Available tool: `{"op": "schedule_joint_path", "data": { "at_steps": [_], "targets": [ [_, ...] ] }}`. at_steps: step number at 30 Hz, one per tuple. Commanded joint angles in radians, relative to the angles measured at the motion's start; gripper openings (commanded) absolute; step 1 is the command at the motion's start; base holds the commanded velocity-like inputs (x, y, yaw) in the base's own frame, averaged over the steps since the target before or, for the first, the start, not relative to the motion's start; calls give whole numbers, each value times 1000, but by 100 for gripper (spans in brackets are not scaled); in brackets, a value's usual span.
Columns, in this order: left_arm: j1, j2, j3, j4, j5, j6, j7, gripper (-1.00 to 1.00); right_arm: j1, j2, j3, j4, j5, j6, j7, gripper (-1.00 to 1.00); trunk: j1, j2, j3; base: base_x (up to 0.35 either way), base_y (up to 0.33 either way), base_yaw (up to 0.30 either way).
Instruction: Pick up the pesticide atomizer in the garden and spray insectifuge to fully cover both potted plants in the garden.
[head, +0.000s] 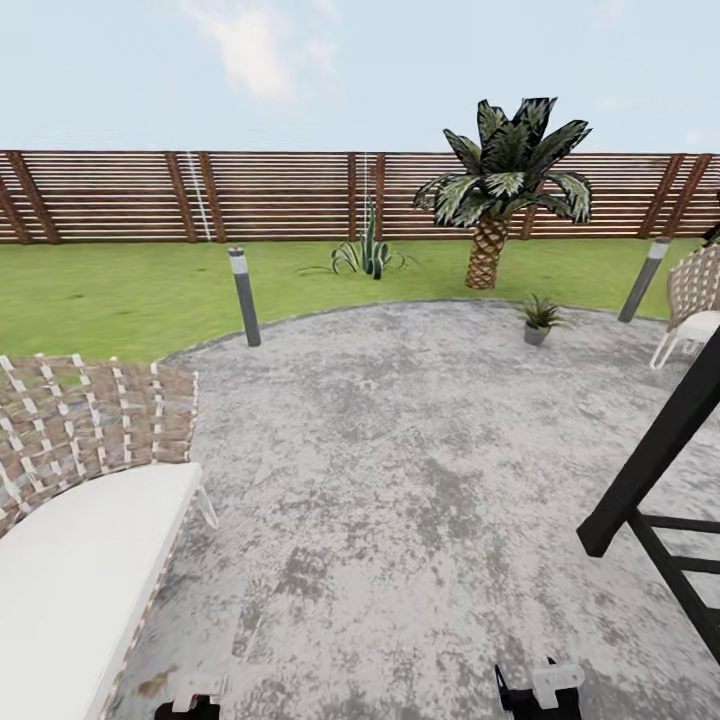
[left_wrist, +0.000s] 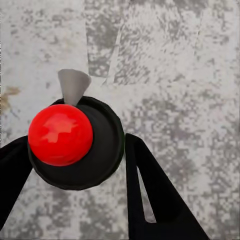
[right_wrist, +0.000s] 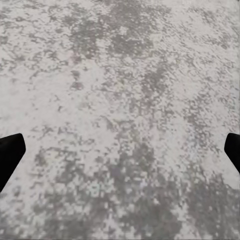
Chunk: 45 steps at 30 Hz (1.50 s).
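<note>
My left gripper (left_wrist: 75, 150) is shut on the pesticide atomizer (left_wrist: 62, 135), seen from above as a dark round body with a red ball top and a grey cone nozzle. A black finger (left_wrist: 150, 190) presses each side of it. My right gripper (right_wrist: 120, 155) is open over the mottled grey patio (right_wrist: 120, 100), with nothing between its widely spread fingers. One potted plant (head: 540, 318), a small green rosette in a grey pot, stands at the patio's far edge, well ahead of me. The second potted plant is out of view. Both wrists show at the head view's bottom edge.
A woven chair with a white cushion (head: 80, 540) is close on my left. A black slanted frame (head: 660, 470) is on my right, with another chair (head: 695, 300) behind it. Two lamp posts (head: 245, 297) (head: 643, 280), an agave (head: 370, 255), a palm (head: 500, 190) and the slatted fence (head: 280, 195) lie beyond.
</note>
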Motion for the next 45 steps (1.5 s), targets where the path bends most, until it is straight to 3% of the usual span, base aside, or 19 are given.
{"op": "schedule_joint_path", "data": {
  "at_steps": [1, 22, 45],
  "targets": [
    [-1, 0, -1, 1, 2, -3, -4, -100, -1, 0, -5, 1, 11, -3, -6, 100, 0, 0, -1, 336, 79, -7],
    [0, 0, -1, 1, 1, -3, -4, -100, -1, 0, -5, 1, 11, -3, -6, 100, 0, 0, -1, 336, 80, -8],
    [0, 0, -1, 1, 1, -3, -4, -100, -1, 0, -5, 1, 11, -3, -6, 100, 0, 0, -1, 338, 13, -283]
  ]
}}
